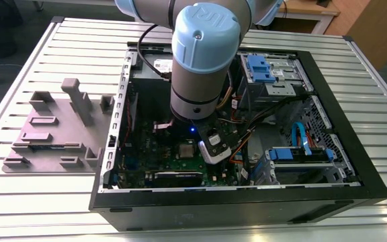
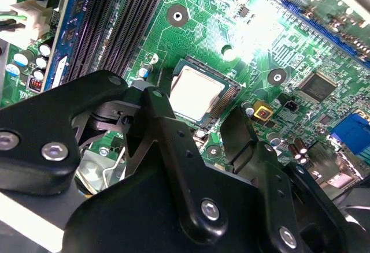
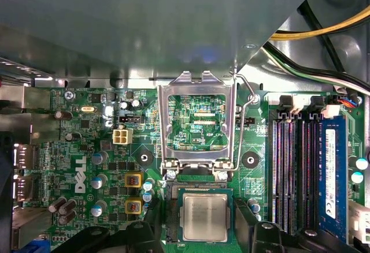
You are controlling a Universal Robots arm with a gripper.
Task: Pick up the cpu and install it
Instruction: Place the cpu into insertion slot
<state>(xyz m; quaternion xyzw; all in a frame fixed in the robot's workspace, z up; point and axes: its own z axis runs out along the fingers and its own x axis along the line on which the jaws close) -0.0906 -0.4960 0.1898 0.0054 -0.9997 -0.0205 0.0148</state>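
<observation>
Status on the cpu (image 3: pixel 204 217): it's sitting off-centre on its socket on the green motherboard (image 3: pixel 147 134), silvery top up, and the hinged metal frame (image 3: pixel 198 120) is flipped open, standing just beside it. The gripper (image 2: pixel 195 110) hovers over the chip with its jaws part open. There's one black finger (image 2: pixel 165 131) on either side of the socket, and neither touches the cpu as far as I can see. The first wrist view gives white print and a maker's logo (image 3: pixel 79 175) on the board, plus memory slots (image 3: pixel 289 166) and a blue stick (image 3: pixel 332 178) with small print. The exterior view gives the bigger picture: the arm (image 1: pixel 203 60), with raised lettering on its blue cap, reaches into the open black pc case (image 1: pixel 247 206). A grey fixture tray (image 1: pixel 49 133) sits on the slatted table (image 1: pixel 18 201) at the exterior view's left.
</observation>
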